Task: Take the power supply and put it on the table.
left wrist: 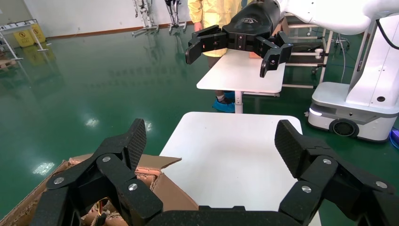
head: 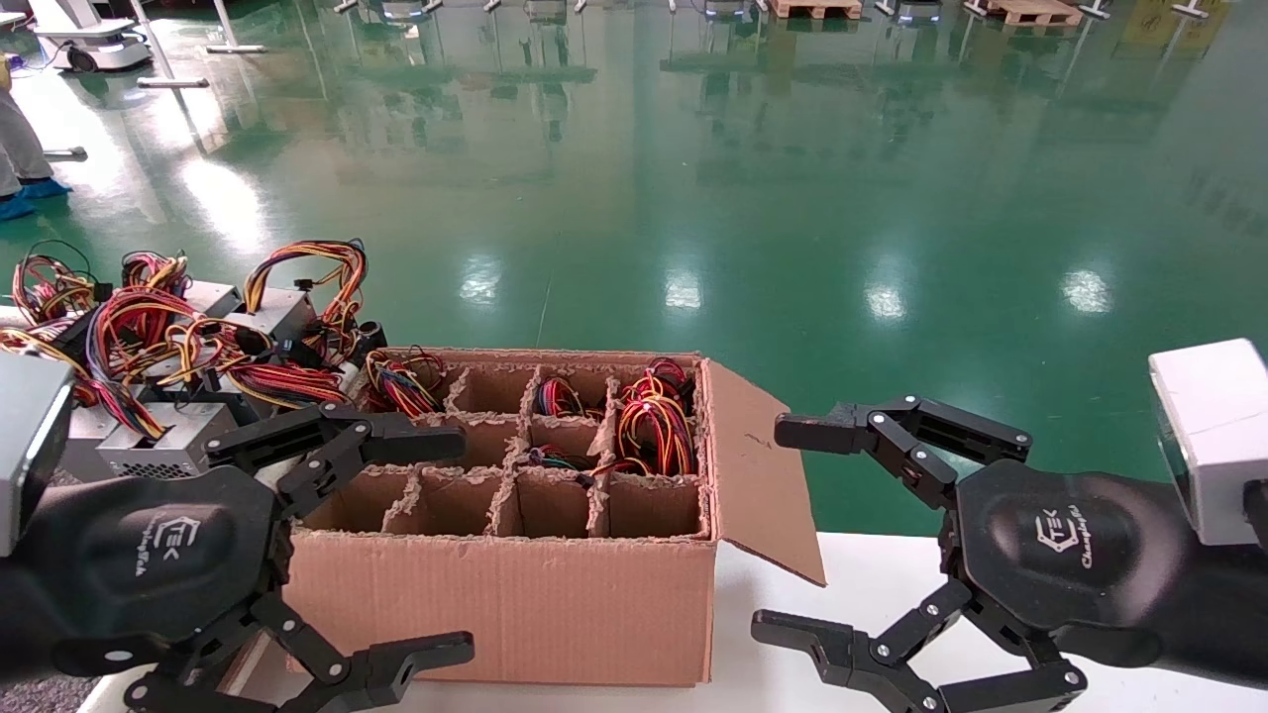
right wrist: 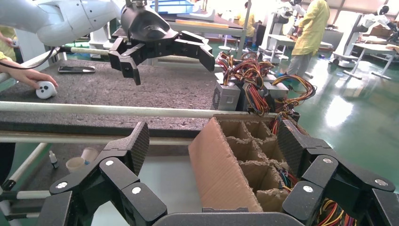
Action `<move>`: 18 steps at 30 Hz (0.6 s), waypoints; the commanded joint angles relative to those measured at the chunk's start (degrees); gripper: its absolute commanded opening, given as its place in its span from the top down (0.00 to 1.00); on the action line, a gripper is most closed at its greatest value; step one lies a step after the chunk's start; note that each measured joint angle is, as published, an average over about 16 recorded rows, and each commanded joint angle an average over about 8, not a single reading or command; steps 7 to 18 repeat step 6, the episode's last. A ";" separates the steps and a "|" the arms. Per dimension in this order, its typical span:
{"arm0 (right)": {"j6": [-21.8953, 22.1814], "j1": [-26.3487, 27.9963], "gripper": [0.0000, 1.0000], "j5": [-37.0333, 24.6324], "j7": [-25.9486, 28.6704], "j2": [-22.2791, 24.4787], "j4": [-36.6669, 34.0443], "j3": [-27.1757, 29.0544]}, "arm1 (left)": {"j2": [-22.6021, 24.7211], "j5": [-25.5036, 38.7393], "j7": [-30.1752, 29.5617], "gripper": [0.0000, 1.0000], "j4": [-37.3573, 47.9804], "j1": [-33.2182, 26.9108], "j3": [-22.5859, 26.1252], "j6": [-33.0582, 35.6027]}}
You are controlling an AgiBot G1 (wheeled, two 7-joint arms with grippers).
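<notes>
A cardboard box with dividers stands on a white tabletop. Red, yellow and black wire bundles rise from several of its far cells. The largest bundle, in the far right cell, marks a power supply whose metal body is hidden. My left gripper hangs open over the box's left end, holding nothing. My right gripper is open beside the box's right flap, also holding nothing. The table, dark grey and speckled with a white rail, lies left of the box.
Several grey units with tangled wires are piled on the dark table near the box. A person's hand on a white object and a phone rest on that table. The box's right flap juts over the white tabletop.
</notes>
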 commanded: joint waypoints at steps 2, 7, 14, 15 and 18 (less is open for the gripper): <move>0.00 0.00 0.00 0.00 0.00 0.00 0.00 0.00 | 0.00 0.00 0.00 0.00 0.01 0.00 0.00 0.00; 0.00 0.00 0.00 0.00 0.00 0.00 0.00 0.00 | 0.00 0.00 0.00 0.00 0.01 0.00 0.00 0.00; 0.00 0.00 0.00 0.00 0.00 0.00 0.00 0.00 | 0.00 0.00 0.00 0.00 0.01 0.00 0.00 0.00; 0.00 0.00 0.00 0.00 0.00 0.00 0.00 0.00 | 0.00 0.00 0.00 0.00 0.01 0.00 0.00 0.00; 0.00 0.00 0.00 0.00 0.00 0.00 0.00 0.00 | 0.00 0.00 0.00 0.00 0.01 0.00 0.00 0.00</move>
